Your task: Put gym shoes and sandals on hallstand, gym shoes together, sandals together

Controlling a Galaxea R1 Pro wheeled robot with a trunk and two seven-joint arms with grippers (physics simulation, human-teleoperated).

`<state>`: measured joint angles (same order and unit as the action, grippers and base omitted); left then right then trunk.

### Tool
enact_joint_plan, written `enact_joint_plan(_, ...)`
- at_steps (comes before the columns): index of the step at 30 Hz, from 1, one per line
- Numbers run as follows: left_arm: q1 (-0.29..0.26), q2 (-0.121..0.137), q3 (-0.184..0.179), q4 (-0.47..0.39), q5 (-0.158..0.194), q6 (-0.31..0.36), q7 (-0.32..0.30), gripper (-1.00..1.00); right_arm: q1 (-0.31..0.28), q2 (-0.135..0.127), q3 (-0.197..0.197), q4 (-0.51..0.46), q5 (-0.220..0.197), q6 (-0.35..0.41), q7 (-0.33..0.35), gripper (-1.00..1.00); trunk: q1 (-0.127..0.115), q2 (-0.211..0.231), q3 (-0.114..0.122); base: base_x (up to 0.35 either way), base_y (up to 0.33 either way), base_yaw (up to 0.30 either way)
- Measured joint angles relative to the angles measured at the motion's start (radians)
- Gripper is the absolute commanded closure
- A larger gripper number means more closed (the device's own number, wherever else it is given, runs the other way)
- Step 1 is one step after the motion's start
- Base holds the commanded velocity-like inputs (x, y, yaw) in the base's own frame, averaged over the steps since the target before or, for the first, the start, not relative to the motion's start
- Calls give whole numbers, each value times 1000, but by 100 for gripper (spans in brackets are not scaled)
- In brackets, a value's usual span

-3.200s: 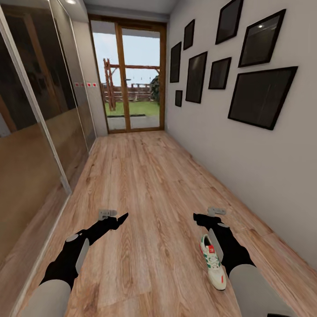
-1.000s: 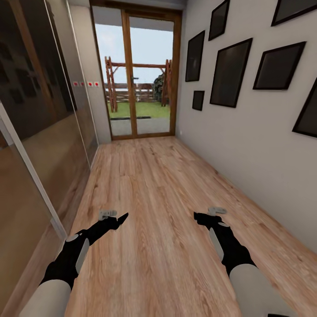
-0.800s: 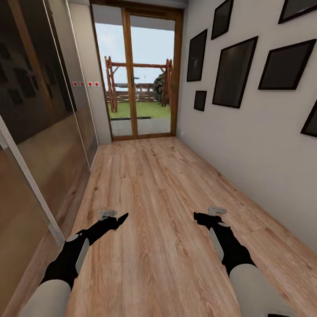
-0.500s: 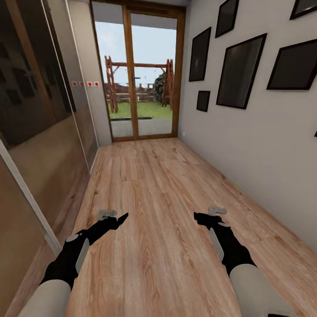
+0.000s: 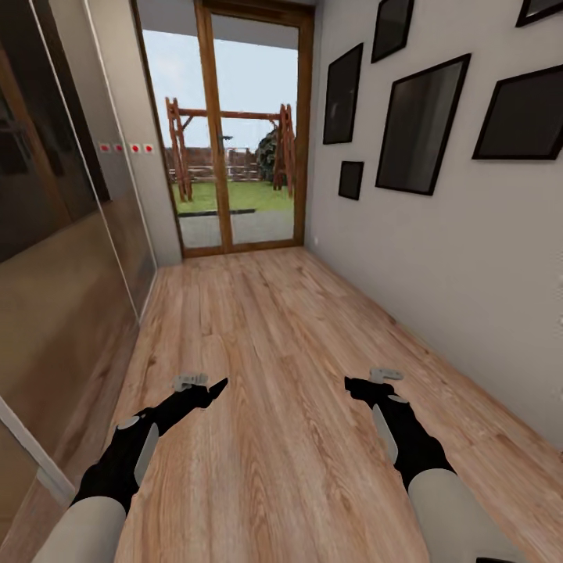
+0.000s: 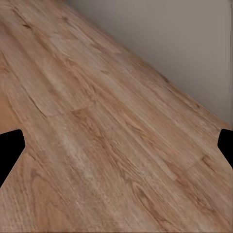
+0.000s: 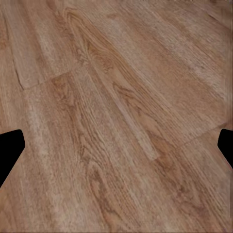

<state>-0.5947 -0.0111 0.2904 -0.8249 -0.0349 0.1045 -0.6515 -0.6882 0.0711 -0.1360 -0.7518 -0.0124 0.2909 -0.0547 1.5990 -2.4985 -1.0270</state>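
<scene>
Shoe gone from view | corridor floor bare | grippers spread

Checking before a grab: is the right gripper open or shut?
Open: the right gripper's fingers sit far apart, bare floor between.

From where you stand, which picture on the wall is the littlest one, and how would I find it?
Look down the corridor to the glass door at its far end, then along the grey wall on its right. Black-framed pictures hang there. The littlest picture hangs lowest, near the door, under a tall narrow one.
</scene>
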Motion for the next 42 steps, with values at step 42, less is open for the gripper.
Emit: enact_joint_plan(42, 0, 0, 0, 0, 1, 0, 0, -100, 0, 0, -1, 0, 0, 0, 0, -100, 0, 0, 0, 133, 26, -254)
